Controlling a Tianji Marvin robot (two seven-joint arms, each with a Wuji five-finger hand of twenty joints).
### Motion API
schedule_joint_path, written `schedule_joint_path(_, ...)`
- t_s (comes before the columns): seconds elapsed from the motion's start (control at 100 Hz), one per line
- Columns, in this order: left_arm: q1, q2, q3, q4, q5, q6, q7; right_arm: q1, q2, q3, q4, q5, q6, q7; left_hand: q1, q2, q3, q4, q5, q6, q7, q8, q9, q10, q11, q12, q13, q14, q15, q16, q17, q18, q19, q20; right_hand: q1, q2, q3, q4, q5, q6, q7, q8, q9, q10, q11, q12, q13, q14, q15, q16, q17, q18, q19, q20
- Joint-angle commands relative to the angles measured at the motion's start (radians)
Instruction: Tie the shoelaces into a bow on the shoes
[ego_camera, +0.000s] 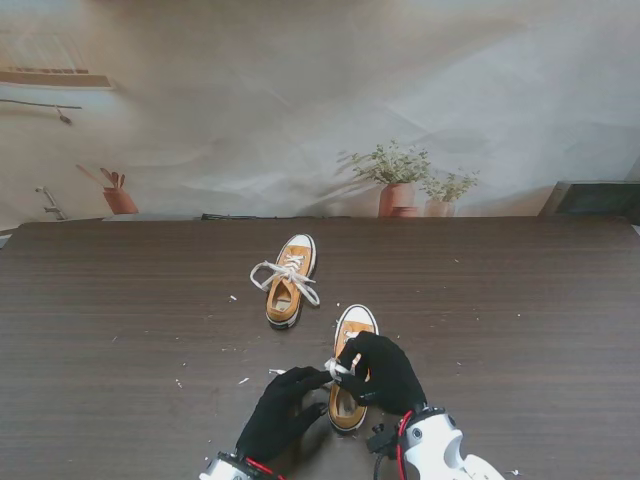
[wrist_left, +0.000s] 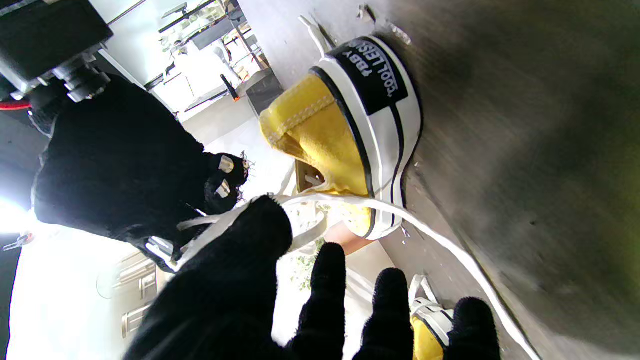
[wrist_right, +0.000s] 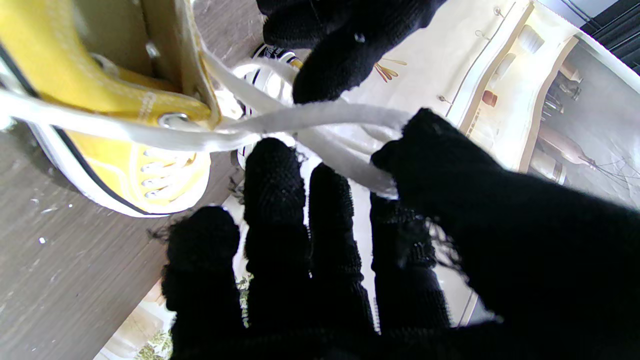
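Two shoes: far shoe (ego_camera: 288, 294) mid-table, near shoe (ego_camera: 350, 375) between your hands, toe pointing away. Right hand (ego_camera: 385, 372) and left hand (ego_camera: 283, 412) each pinch its lace (wrist_right: 320, 117) above the tongue.

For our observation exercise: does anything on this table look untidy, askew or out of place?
Yes. The two shoes do not sit as a pair: the far shoe lies apart and angled, its laces tied in a bow. Small pale scraps are scattered near the near shoe, where both hands work.
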Motion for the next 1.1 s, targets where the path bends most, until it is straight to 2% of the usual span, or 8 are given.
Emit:
schedule_joint_path(0.0,0.002,0.001,0.000,-0.006,0.003,0.001,-0.015,0.000,0.003,0.000,-0.002,-0.001,0.001,0.014,0.011,0.042,-0.026,0.013,-0.052,-0.115,-0.009,-0.006,-0.030,-0.028,-0.006,0.024,-0.034,-0.030,-0.002,0.016,-0.012,-0.056,0.004,0.016,0.018,0.014,0.057,0.019,0.040,-0.031,0.011,0.021,0.014,-0.013,-0.008,0.015,0.028,0.000,0.011,-0.011,-0.001,-0.002,0.018,-0.004)
schedule_joint_path(0.13,0.002,0.002,-0.001,-0.003,0.006,-0.006,-0.016,0.001,0.003,0.001,-0.002,-0.001,0.000,0.016,-0.002,0.061,-0.059,0.012,-0.106,-0.136,-0.015,-0.007,-0.044,-0.031,-0.010,0.025,-0.039,-0.035,-0.003,0.018,-0.018,-0.064,0.004,0.019,0.019,0.014,0.056,0.019,0.040,-0.030,0.011,0.021,0.014,-0.012,-0.009,0.014,0.027,0.001,0.011,-0.011,-0.001,-0.002,0.018,-0.004)
schedule_joint_path(0.19,0.004,0.001,-0.001,-0.002,0.004,-0.009,-0.012,0.001,0.004,0.001,-0.002,-0.003,0.000,0.016,0.014,0.078,-0.108,0.017,-0.143,-0.145,-0.006,-0.005,-0.051,-0.030,-0.007,0.031,-0.041,-0.036,-0.002,0.023,-0.020,-0.065,0.004,0.023,0.017,0.015,0.056,0.019,0.039,-0.031,0.011,0.020,0.014,-0.013,-0.009,0.014,0.028,0.000,0.012,-0.011,-0.001,-0.002,0.018,-0.004)
schedule_joint_path(0.61,0.006,-0.010,-0.004,0.012,0.000,-0.020,0.027,0.004,0.004,-0.004,-0.002,0.001,0.006,0.023,-0.021,0.098,-0.164,0.017,-0.230,-0.159,-0.042,-0.024,-0.066,-0.032,-0.003,0.035,-0.043,-0.039,0.013,0.032,-0.019,-0.067,0.007,0.029,0.018,0.017,0.053,0.018,0.039,-0.031,0.011,0.021,0.014,-0.012,-0.009,0.014,0.027,0.002,0.011,-0.011,-0.001,-0.002,0.018,-0.004)
schedule_joint_path(0.9,-0.049,-0.007,0.013,0.003,-0.039,-0.003,-0.026,-0.002,0.005,-0.006,-0.008,-0.003,-0.002,0.019,-0.039,0.098,-0.196,0.020,-0.211,-0.162,-0.022,-0.018,-0.071,-0.023,0.012,0.050,-0.047,-0.035,0.018,0.035,-0.029,-0.066,0.005,0.033,0.017,0.017,0.053,0.019,0.038,-0.032,0.010,0.021,0.014,-0.012,-0.009,0.014,0.028,0.002,0.012,-0.011,-0.001,-0.002,0.018,-0.004)
schedule_joint_path(1.01,-0.074,-0.011,0.033,0.004,-0.036,-0.003,-0.021,-0.004,0.005,-0.006,-0.011,-0.006,-0.004,0.018,-0.044,0.092,-0.206,0.025,-0.196,-0.163,0.019,0.003,-0.062,-0.018,0.021,0.064,-0.041,-0.031,0.023,0.039,-0.020,-0.057,0.008,0.036,0.017,0.017,0.053,0.019,0.038,-0.034,0.010,0.021,0.014,-0.013,-0.009,0.015,0.027,0.000,0.011,-0.011,-0.001,-0.002,0.018,-0.004)
schedule_joint_path(1.09,-0.085,-0.017,0.046,0.006,-0.040,-0.003,-0.008,-0.005,0.006,-0.003,-0.011,-0.007,-0.003,0.019,-0.037,0.084,-0.201,0.027,-0.159,-0.160,0.071,0.029,-0.048,-0.013,0.028,0.071,-0.033,-0.026,0.029,0.042,-0.014,-0.051,0.010,0.039,0.017,0.017,0.053,0.019,0.038,-0.034,0.010,0.021,0.014,-0.013,-0.009,0.015,0.028,0.000,0.011,-0.011,-0.001,-0.002,0.018,-0.004)
